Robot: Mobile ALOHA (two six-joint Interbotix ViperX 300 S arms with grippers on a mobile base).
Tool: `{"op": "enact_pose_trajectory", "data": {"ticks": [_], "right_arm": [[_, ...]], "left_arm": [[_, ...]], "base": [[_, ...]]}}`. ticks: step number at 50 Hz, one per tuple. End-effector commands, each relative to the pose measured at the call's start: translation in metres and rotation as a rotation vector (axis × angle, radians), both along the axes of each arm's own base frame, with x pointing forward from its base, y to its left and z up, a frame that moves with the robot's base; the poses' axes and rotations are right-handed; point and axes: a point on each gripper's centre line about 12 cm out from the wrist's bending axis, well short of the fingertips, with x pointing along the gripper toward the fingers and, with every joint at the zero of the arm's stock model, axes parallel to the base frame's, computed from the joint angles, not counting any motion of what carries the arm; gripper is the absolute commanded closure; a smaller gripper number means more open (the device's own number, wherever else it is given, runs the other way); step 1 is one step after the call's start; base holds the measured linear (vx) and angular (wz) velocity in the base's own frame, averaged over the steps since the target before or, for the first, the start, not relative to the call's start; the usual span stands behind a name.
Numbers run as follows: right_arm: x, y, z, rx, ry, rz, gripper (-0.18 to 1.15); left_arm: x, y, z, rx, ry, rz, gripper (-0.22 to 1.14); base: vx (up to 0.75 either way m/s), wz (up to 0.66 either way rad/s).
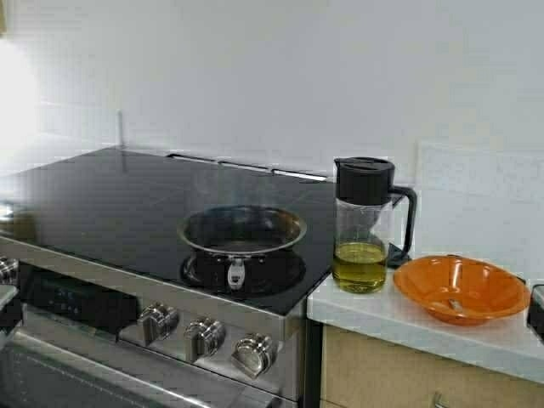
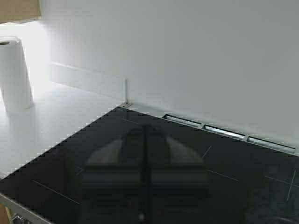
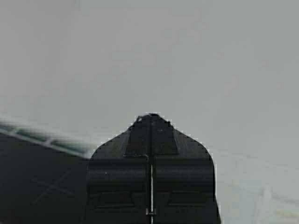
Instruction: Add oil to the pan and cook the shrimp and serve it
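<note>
Shrimp nowhere discernible; both arms outside the high view; paper roll point(image 2: 14, 74) edge-cropped.

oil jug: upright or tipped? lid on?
Upright, lid on. The oil jug stands on the white counter beside the stove, black lid seated on top, oil level flat in its lower part.

Home kitchen: glass-top stove point(image 1: 127, 204), knobs point(image 1: 204, 336), counter point(image 1: 425, 327).

High view looked down across the stovetop point(image 1: 127, 204); both wrist views sat high, facing its rear wall point(image 2: 187, 56).
</note>
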Motion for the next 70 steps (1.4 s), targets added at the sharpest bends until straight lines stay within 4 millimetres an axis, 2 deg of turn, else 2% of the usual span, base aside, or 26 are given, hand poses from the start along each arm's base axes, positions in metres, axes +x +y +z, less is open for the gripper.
{"op": "enact_pose_trajectory", "data": {"ticks": [1, 2, 5, 11, 13, 14, 20, 35, 47, 52, 57, 70], "right_arm": [[0.003, 0.011, -0.002, 0.027, 0.016, 0.055, 0.93], [0.004, 0.014, -0.003, 0.037, 0.027, 0.072, 0.87], [0.009, 0.030, -0.009, 0.056, 0.079, 0.143, 0.60], [0.025, 0.053, -0.026, 0.045, 0.180, 0.228, -0.01], [0.031, 0.060, -0.035, 0.037, 0.219, 0.251, -0.13], [0.033, 0.063, -0.041, 0.034, 0.240, 0.261, -0.15], [0.041, 0.081, -0.075, 0.022, 0.340, 0.310, -0.04], [0.040, 0.091, -0.163, 0.136, 0.518, 0.229, -0.05], [0.033, 0.109, -0.214, 0.142, 0.589, 0.153, -0.05], [0.031, 0.108, -0.233, 0.130, 0.586, 0.074, -0.05], [0.038, 0.106, -0.251, 0.103, 0.583, 0.012, -0.05], [0.062, 0.121, -0.295, 0.061, 0.629, -0.018, -0.05]], "left_arm": [[0.001, -0.002, -0.002, -0.008, 0.008, -0.012, 0.94], [0.001, -0.002, -0.002, -0.008, 0.008, -0.012, 0.91], [0.001, -0.002, -0.003, -0.006, 0.009, -0.012, 0.84], [0.001, -0.002, -0.006, -0.004, 0.017, -0.012, 0.88], [0.001, -0.002, -0.006, -0.004, 0.018, -0.012, 0.89], [0.001, -0.002, -0.006, -0.003, 0.018, -0.013, 0.89], [0.000, -0.002, -0.010, -0.006, 0.028, -0.012, 0.89], [0.000, -0.002, -0.012, -0.009, 0.032, -0.012, 0.89], [-0.001, -0.002, -0.015, -0.010, 0.038, -0.013, 0.89], [-0.001, -0.002, -0.015, -0.010, 0.038, -0.013, 0.89], [-0.001, -0.002, -0.016, -0.010, 0.040, -0.013, 0.89], [-0.001, -0.002, -0.016, -0.009, 0.043, -0.012, 0.89]], "base": [[0.00, 0.00], [0.00, 0.00], [0.00, 0.00], [0.00, 0.00], [0.00, 0.00], [0.00, 0.00], [0.00, 0.00], [0.00, 0.00], [0.00, 0.00], [0.00, 0.00], [0.00, 0.00], [0.00, 0.00]]}}
